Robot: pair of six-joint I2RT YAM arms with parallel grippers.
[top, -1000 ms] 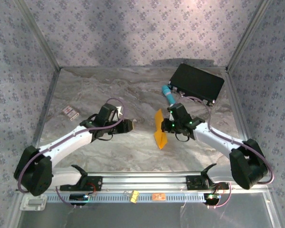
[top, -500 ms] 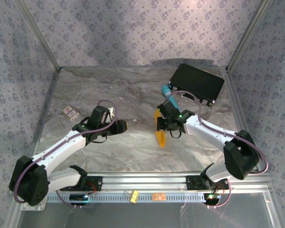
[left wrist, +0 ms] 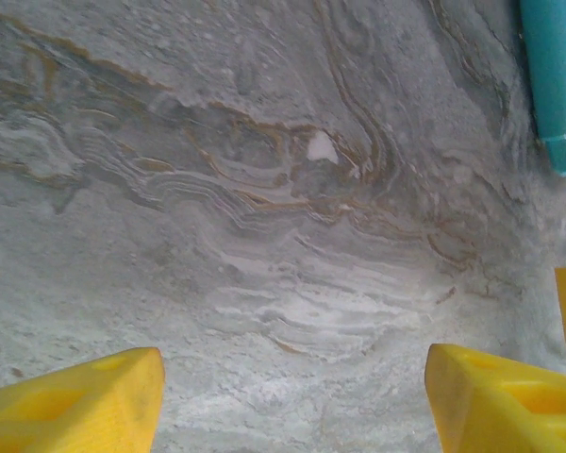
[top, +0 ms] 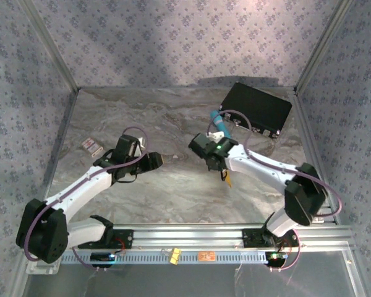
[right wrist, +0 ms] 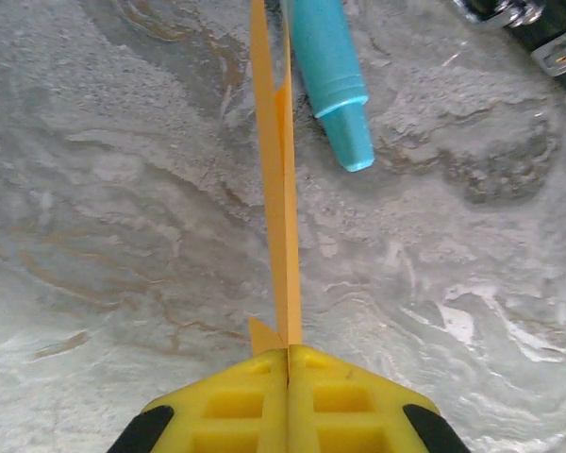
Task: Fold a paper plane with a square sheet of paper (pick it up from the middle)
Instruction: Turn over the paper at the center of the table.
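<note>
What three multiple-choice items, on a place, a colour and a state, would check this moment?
1. The black box lies: A near left; B far right; C centre.
2. The paper is: A white; B teal; C orange-yellow.
3. The right gripper has its fingers: A shut on the paper; B wide open; C around a pen.
Key: 1 B, the top view shows it far right. 2 C, plain at the right wrist. 3 A, the fingers meet with the paper's edge pinched between them.
</note>
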